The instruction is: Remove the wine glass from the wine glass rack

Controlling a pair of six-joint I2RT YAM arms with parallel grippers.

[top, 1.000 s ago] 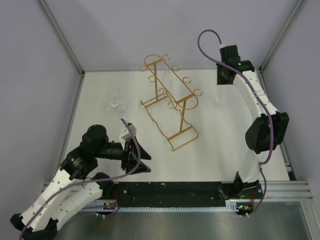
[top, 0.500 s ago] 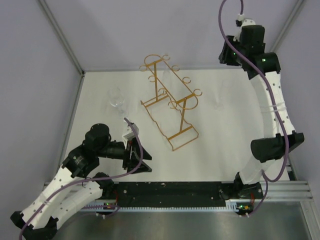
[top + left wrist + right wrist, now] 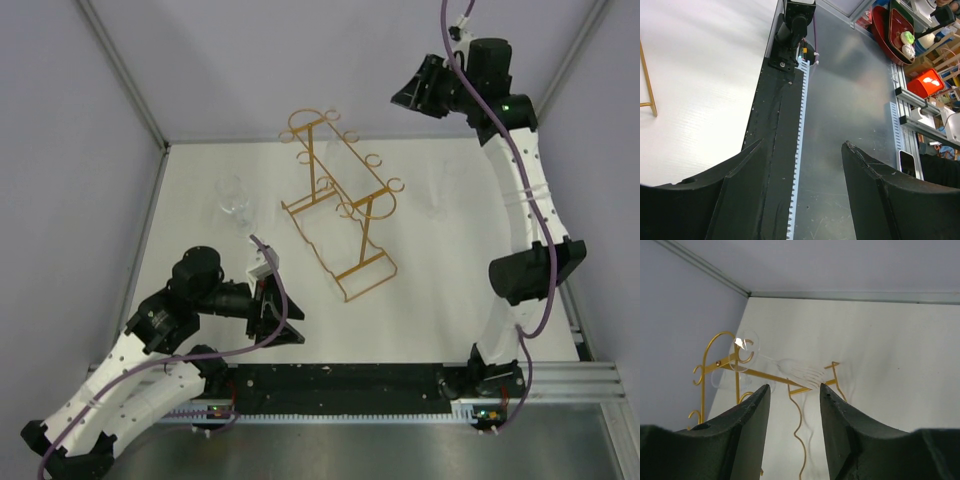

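Pale lilac walls (image 3: 60, 150) were seen closing round a white table (image 3: 440, 290), on which the thin gold-orange wire glass rack (image 3: 345, 208) was set at a slant near the middle. The clear, colourless stemmed wine glass (image 3: 799, 374) was found hung at the rack's far, looped end. In the right wrist view its flat round foot was caught by a curled loop at upper left, and its bowl was carried toward lower right beside a gold bar. As the wall corner's seam was slanted the same way there, the long axis was judged upright, foot up and bowl down.

The right gripper (image 3: 794, 390) was raised high by the back wall, beyond and to the right of that end. Its fingers were parted and nothing was held, and the glass was framed in the gap, well apart. The left gripper (image 3: 802, 150) was seen well above the table at the near edge, likewise spread and empty, aimed along the black base rail (image 3: 775, 150). The right arm was judged the nearer.
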